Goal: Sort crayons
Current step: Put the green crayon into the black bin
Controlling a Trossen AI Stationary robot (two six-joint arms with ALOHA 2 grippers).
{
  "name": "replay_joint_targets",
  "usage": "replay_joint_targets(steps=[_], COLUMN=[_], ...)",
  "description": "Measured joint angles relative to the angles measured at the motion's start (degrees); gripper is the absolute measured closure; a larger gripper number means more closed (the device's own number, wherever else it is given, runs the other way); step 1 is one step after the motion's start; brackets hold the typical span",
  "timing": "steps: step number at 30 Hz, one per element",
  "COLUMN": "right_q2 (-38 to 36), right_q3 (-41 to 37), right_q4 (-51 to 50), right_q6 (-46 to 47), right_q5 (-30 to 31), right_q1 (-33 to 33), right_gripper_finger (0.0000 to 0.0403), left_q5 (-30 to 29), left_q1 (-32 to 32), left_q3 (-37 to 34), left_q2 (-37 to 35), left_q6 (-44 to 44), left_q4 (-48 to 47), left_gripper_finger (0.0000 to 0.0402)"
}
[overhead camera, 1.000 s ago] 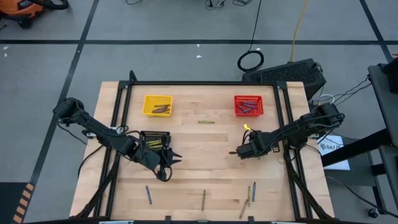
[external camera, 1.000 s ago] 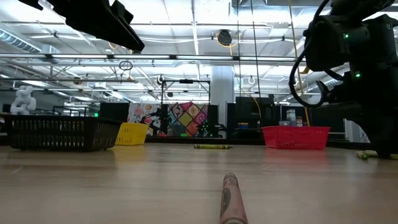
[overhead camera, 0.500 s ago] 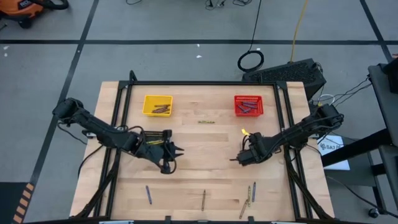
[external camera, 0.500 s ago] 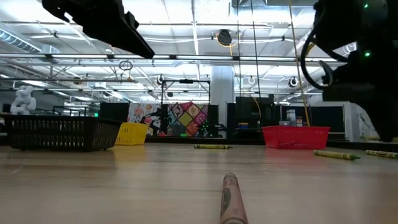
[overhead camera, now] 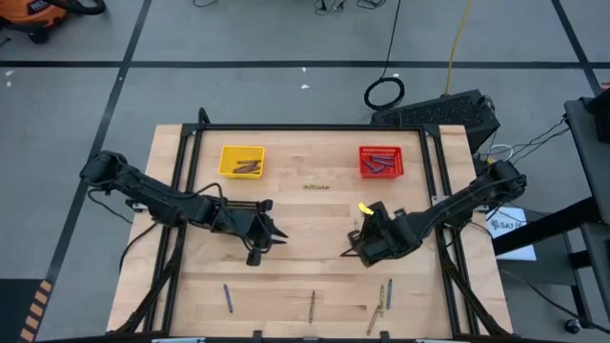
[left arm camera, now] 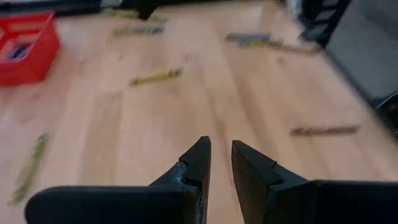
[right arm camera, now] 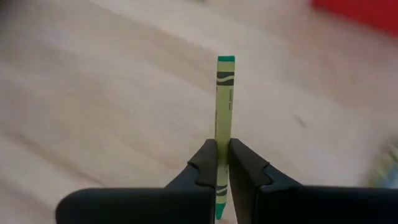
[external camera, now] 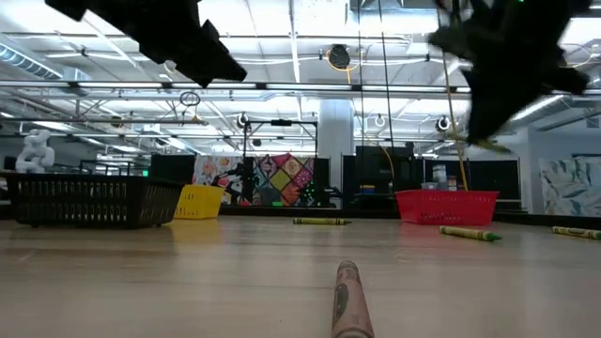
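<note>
My right gripper (overhead camera: pixel 349 252) hangs over the table's right half, shut on a yellow-green crayon (right arm camera: pixel 224 93) that is lifted off the wood. My left gripper (overhead camera: pixel 274 235) (left arm camera: pixel 221 163) hovers left of centre, open, with nothing between its fingers. Loose crayons lie on the table: one at the far middle (overhead camera: pixel 316 187), one near the red basket (external camera: pixel 470 233), several along the near edge (overhead camera: pixel 385 297). Brown crayons lie in the yellow basket (overhead camera: pixel 241 160) and blue-grey ones in the red basket (overhead camera: pixel 381 161). My right gripper pinches the crayon's lower stretch (right arm camera: pixel 222 135) between its two fingers. The crayon lies along the fingers and sticks out past their tips, green end (right arm camera: pixel 226 60) foremost. The fingers slant down from above. The crayon is clear of the table.
A black mesh basket (external camera: pixel 94 202) stands at the left, partly under my left arm in the high view. A brown crayon (external camera: pixel 349 300) lies close to the near edge. Bare wood lies between the two grippers.
My right gripper has risen and swung toward the table's near-left, rolling and tipping, with the crayon still pinched. My left gripper has swung toward the far right. In the low view, a yellow-green crayon on the table has shifted leftward.
</note>
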Motion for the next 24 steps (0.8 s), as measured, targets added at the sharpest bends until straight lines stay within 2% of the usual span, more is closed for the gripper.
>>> replay_joint_targets(steps=[5,9,14,24], right_q2=[0.0,0.0,0.0,0.0], right_q3=[4.6,5.3,5.3,5.3], right_q4=[7.3,16.6,26.5,43.8], right_q6=[-9.2,-17.3,-26.6,-45.7], right_q5=[9.7,13.4,13.5,11.2], right_q1=[2.1,2.6,2.5,2.5], right_gripper_finger=[0.0395,0.0395,0.0395,0.0395], left_q5=[1.7,1.9,2.4,8.8], left_q1=[0.8,1.1,0.9,1.2], left_q3=[-4.4,-5.0,-5.0,-5.0], left_q2=[0.0,0.0,0.0,0.0], left_q6=[-1.4,-2.9,-2.8,-2.6], left_q4=[12.8,17.7,20.2,23.8], left_gripper_finger=[0.0336,0.0336,0.0336,0.0336])
